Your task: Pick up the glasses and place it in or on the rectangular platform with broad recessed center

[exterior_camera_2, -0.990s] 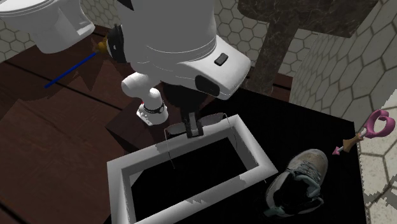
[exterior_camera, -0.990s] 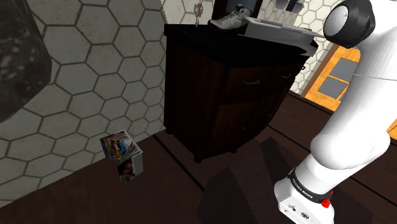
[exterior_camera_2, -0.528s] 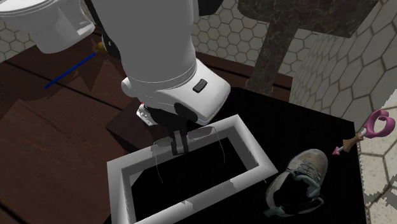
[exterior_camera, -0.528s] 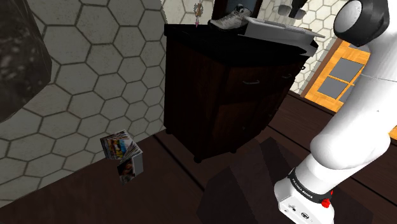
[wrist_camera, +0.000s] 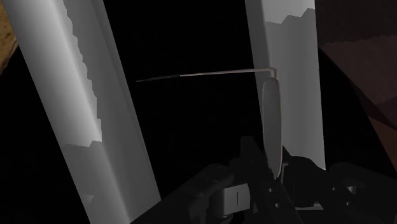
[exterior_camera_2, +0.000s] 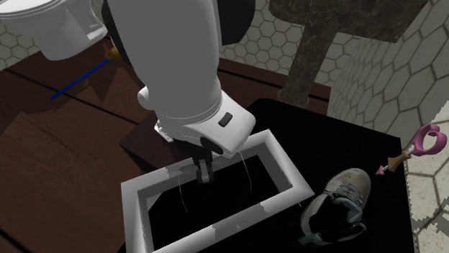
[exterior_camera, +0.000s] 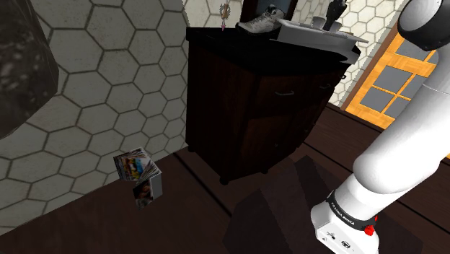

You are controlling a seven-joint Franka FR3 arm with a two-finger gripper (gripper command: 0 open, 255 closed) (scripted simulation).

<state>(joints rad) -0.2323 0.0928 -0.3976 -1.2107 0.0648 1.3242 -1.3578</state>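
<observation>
On the black bench [exterior_camera_2: 360, 140]: white rectangular tray [exterior_camera_2: 137, 198] with a black recessed centre. All-black gripper [exterior_camera_2: 204, 175], pinched on the thin wire-framed glasses [wrist_camera: 271, 121], lens edge-on between its fingers, temple wires out to either side, held over the tray's recess. Worn grey sneaker [exterior_camera_2: 337, 205], just beside the tray's right rim.

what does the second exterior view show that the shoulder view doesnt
Second exterior view: a white toilet and a thin blue stick. Shoulder view: a stack of colourful magazines and an orange door with grey panels. Both: the black end effector clasping thin wire-framed glasses above the white rectangular tray, beside a worn grey sneaker.
</observation>
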